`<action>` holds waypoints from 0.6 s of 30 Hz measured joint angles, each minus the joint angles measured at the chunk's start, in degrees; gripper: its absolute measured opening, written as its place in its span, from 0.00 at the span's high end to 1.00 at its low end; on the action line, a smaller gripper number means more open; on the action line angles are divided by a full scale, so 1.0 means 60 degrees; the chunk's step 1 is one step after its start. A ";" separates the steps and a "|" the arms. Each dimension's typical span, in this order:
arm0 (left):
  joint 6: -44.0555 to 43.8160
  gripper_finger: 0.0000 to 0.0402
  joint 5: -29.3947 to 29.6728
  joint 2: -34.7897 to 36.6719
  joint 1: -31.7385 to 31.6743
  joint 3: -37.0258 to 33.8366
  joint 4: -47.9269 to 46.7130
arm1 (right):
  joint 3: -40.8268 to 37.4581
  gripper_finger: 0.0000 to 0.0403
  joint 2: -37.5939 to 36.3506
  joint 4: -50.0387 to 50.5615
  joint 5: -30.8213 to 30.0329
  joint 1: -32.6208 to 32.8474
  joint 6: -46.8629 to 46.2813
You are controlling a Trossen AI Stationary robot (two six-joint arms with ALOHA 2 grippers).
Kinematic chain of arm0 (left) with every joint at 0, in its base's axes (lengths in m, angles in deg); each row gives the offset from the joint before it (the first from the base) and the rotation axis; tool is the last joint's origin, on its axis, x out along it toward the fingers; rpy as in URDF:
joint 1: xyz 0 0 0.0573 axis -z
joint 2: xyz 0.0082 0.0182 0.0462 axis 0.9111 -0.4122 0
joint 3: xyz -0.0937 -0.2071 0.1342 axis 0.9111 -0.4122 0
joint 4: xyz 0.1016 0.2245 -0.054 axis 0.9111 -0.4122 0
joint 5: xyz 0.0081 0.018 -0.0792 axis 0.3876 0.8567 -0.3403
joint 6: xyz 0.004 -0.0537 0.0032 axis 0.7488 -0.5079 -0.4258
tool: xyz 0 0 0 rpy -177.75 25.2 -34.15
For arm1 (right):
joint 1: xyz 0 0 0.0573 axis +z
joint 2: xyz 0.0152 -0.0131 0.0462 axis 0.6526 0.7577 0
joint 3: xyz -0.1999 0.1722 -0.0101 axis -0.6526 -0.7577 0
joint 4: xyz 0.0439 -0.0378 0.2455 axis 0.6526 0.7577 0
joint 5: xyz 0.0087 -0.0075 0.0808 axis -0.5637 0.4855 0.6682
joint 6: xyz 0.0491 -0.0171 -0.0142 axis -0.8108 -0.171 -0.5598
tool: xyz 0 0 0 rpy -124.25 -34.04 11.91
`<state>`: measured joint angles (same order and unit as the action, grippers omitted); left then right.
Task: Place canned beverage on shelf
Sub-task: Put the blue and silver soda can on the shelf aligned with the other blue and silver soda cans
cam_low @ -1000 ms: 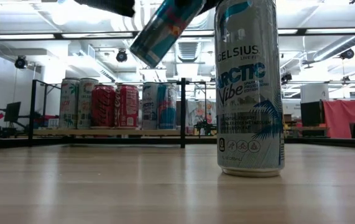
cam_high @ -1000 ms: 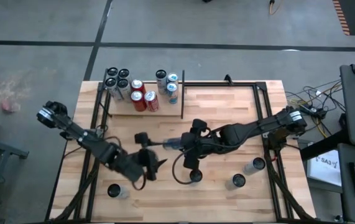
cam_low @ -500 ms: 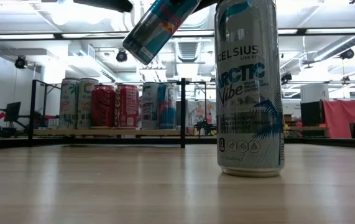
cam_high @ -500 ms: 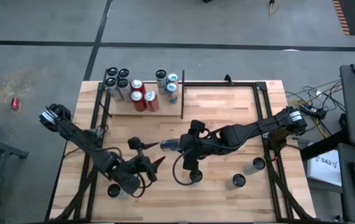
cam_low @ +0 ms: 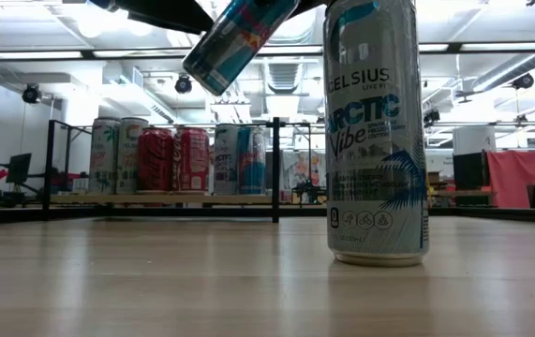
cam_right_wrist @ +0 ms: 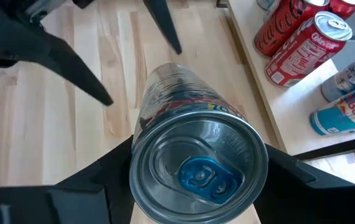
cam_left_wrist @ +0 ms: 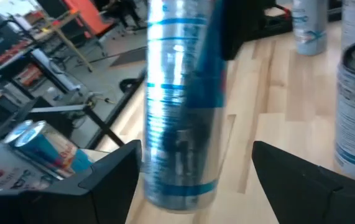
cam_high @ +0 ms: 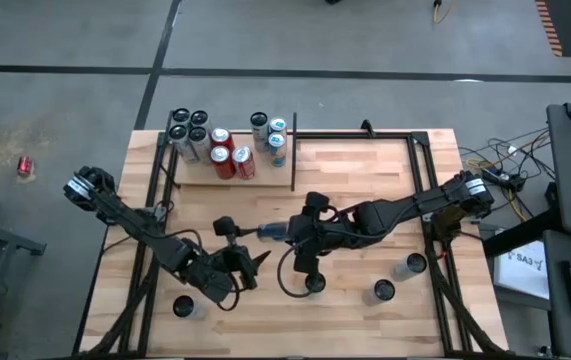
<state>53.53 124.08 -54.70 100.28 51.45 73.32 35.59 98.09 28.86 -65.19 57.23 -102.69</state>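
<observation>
Shelf (cam_high: 265, 172) sits at the table's far left, cans already on it. My right claw (cam_high: 287, 232) pinches the blue can (cam_high: 271, 233) mid-table, tilted, probably airborne. Left claw (cam_high: 240, 262) spread, empty, near. Level can before lowering.

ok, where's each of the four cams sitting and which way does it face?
High: overhead, straight down; both arms, shelf, right gripper holding blue can.
Low: table height, level toward shelf; Celsius can close, blue can overhead.
Left wrist: past its own open fingers at the blue can.
Right wrist: down the held can's top; own fingers flank it.
All four share the blue can.
</observation>
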 joint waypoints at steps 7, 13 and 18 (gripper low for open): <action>-0.0055 0.28 -0.0041 -0.0283 -0.0247 -0.0015 0.0251 | -0.0004 0.43 0.0004 -0.0155 0.0001 -0.0004 0.0068; -0.0100 0.23 -0.0080 -0.0435 -0.0516 0.0027 0.0277 | -0.0007 0.43 0.0015 -0.0230 0.0001 0.0000 0.0068; -0.0062 0.14 -0.0090 -0.0467 -0.0673 0.0055 0.0423 | -0.0007 0.43 0.0049 -0.0501 0.0016 0.0000 0.0200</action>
<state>53.16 123.54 -57.50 96.24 51.78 75.85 35.55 98.38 25.86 -65.10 57.23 -101.49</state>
